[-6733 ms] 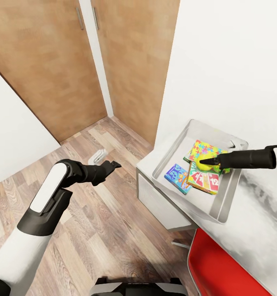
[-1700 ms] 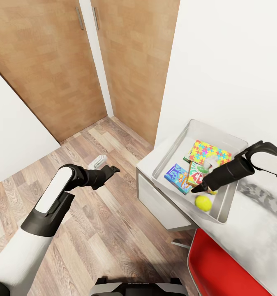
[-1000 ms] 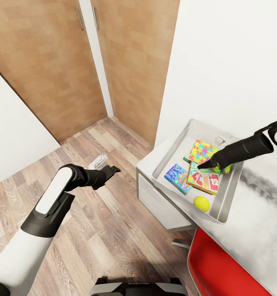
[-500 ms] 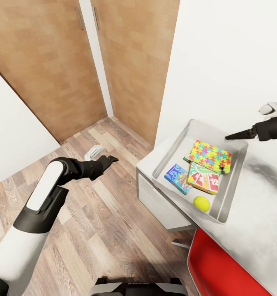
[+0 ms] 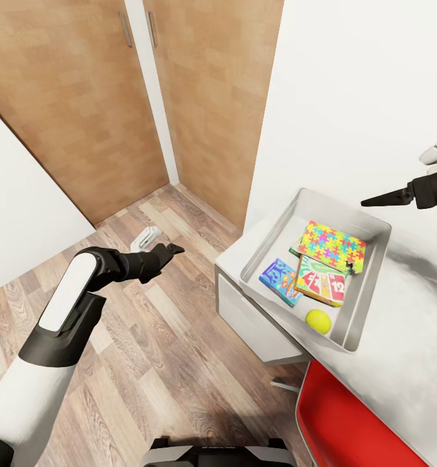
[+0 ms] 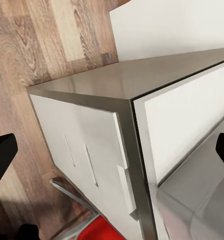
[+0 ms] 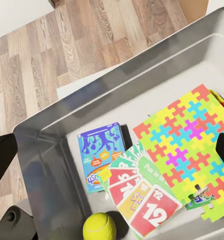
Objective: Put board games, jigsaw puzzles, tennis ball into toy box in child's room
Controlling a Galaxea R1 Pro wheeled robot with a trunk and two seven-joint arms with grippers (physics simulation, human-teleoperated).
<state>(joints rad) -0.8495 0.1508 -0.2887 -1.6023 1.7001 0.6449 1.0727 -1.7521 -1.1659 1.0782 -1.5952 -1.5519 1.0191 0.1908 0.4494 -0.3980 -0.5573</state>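
Note:
The grey toy box stands at the end of the table. In it lie a jigsaw puzzle, a light blue board game, a green and red board game and the tennis ball in the near corner. In the right wrist view the puzzle partly covers the green and red game, beside the blue game and the ball. My right gripper hangs open and empty above the box's far rim. My left gripper is open over the floor.
A red chair stands tucked against the table's near side. Wooden doors and white walls close off the corner behind. The small white object over the plank floor near my left hand is part of my left wrist. The table's drawer fronts face the left wrist camera.
The tennis ball left my right gripper and came to rest in the box's near corner. The right gripper then rose out of the box, up and to the right. The left arm shifted slightly.

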